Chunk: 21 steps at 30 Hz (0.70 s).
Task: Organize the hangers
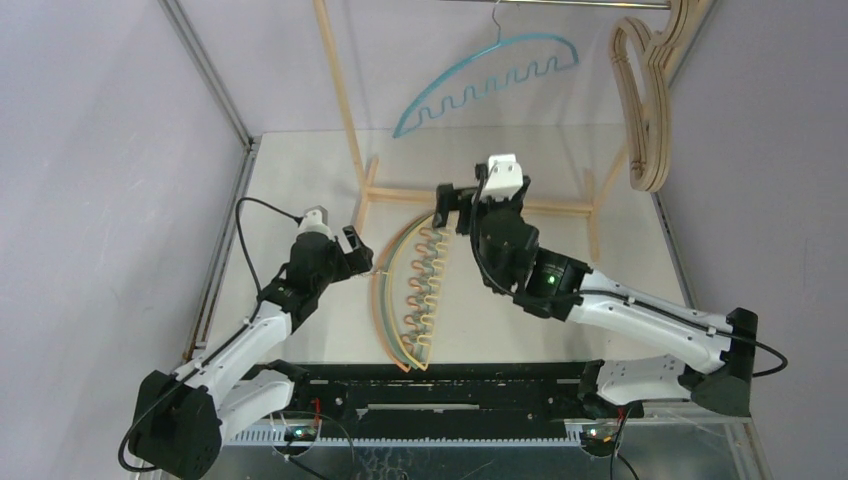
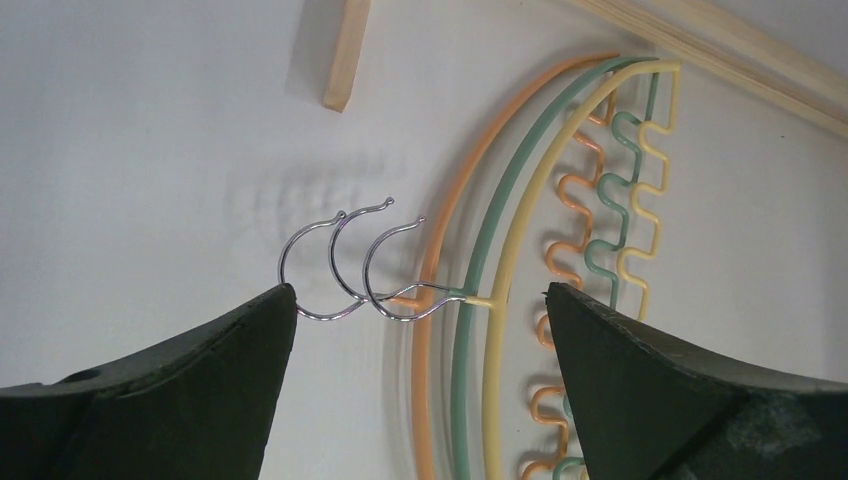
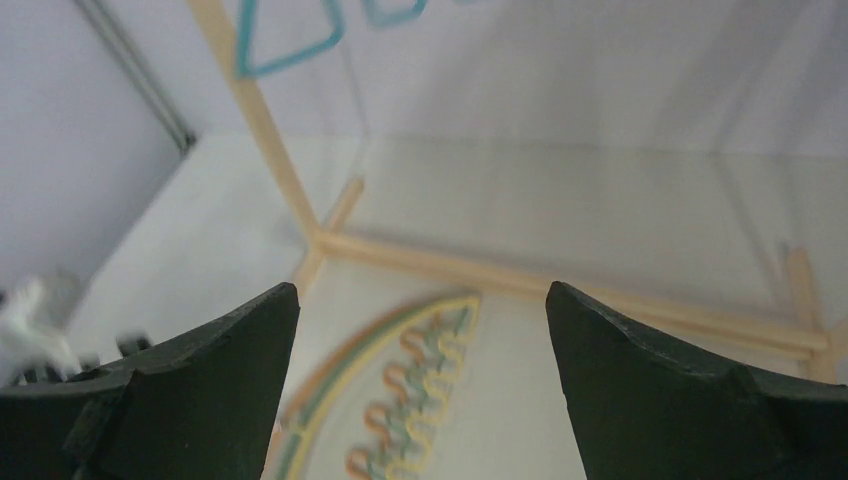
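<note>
Three thin hangers lie nested flat on the white table (image 1: 300, 170) between the two arms: an orange hanger (image 2: 425, 400) outermost, a green hanger (image 2: 460, 400) inside it and a yellow hanger (image 2: 490, 400) innermost, with their wavy inner edges side by side. Their metal hooks (image 2: 340, 265) overlap in a tight cluster pointing toward the left arm.

The left gripper (image 2: 420, 295) hangs low over that cluster with its jaws spread wide, one finger on either side of the hooks and hanger necks. The tip of one finger (image 2: 230, 350) sits right at the outermost hook; whether it touches cannot be told.

The right gripper (image 3: 420, 300) is also spread and holds nothing. It is moving fast, high over the table near the three hangers and the base of the rack (image 1: 340, 100); its wrist view shows them only as a blur below.

At the back, a teal hanger (image 1: 490, 48) hangs tilted from the bar (image 1: 560, 4). A bunch of wooden hangers (image 1: 648, 120) hangs at the bar's right end, pressed close together.
</note>
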### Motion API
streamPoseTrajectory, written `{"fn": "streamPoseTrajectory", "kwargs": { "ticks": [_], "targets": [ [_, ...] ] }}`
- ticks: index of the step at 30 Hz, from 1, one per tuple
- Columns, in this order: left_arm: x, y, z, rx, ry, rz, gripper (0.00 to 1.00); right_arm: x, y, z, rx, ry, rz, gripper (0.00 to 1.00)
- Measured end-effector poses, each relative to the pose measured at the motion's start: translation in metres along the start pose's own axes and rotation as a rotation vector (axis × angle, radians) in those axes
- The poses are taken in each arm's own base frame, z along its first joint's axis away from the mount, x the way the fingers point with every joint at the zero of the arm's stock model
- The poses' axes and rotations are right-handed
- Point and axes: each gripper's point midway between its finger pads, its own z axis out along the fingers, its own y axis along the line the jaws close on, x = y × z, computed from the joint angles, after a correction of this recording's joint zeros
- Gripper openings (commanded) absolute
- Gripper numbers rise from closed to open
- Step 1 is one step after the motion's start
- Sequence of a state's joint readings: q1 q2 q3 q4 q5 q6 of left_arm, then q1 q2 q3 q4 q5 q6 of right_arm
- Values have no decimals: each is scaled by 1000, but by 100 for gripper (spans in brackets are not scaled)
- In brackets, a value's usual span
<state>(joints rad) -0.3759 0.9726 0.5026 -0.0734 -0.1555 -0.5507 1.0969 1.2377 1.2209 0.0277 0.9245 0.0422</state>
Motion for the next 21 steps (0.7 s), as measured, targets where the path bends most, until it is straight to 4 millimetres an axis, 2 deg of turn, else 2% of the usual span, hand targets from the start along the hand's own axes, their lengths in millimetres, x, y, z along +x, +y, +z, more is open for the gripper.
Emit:
{"fn": "streamPoseTrajectory", "kwargs": {
  "ticks": [3,6,11,15,21],
  "targets": [
    [4,3,3,-13,13,-1,100,46,4,-21,-50,112,-48,99],
    [8,7,7,-37,28,-25,100,106,24,-44,-127,251,-130,94],
    [12,21,14,-94,45,-68,99,192,52,-73,-232,450,-235,90],
    [9,27,15,-116,36,-97,100,238,70,-82,-283,570,-241,85],
    [13,47,9,-155,18,-132,99,289,91,-82,-338,722,-154,70]
  ]
}}
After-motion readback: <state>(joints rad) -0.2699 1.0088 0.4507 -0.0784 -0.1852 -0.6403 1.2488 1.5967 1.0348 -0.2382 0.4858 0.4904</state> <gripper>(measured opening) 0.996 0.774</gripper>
